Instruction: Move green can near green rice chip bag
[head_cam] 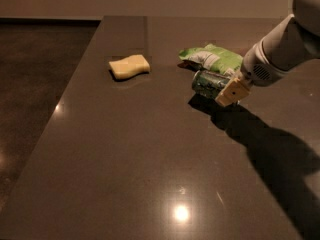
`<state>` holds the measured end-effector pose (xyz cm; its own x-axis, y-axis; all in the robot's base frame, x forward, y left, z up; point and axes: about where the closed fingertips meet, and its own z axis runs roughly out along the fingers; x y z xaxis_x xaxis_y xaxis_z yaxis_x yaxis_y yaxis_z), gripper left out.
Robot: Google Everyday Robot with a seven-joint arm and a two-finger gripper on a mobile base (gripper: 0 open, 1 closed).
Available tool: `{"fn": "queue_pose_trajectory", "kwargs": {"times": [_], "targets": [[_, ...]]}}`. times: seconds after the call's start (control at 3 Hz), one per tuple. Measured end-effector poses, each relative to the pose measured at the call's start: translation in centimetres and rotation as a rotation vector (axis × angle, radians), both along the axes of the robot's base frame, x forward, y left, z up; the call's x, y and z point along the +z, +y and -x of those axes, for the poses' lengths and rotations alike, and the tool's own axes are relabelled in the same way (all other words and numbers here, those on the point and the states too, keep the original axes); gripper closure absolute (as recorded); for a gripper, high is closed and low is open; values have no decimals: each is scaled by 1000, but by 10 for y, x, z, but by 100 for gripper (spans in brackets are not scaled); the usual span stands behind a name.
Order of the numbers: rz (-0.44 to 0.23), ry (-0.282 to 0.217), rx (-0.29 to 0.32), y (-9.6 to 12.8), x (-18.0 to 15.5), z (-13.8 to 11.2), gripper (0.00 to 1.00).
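The green can (207, 82) is held on its side, a little above the dark table (125, 149), with its shadow below it. My gripper (227, 88) is shut on the can's right end, with a tan finger pad in front. The arm reaches in from the upper right. The green rice chip bag (215, 59) lies just behind the can, light green with a white label panel. The can is very close to the bag's front edge; I cannot tell if they touch.
A pale yellow sponge (129, 66) lies on the table to the left of the bag. The table's left edge runs diagonally, with dark floor (35, 84) beyond it. The arm's shadow falls across the right side.
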<state>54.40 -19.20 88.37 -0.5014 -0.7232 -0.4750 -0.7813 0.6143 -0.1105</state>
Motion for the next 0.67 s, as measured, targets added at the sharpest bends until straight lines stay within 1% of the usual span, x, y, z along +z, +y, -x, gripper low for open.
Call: {"fn": "queue_pose_trajectory", "kwargs": {"times": [0.33,0.67], "targets": [[8,9,-45,-11,-10,-7,84],[15,16,-77,-20,-17,-10,60]]}}
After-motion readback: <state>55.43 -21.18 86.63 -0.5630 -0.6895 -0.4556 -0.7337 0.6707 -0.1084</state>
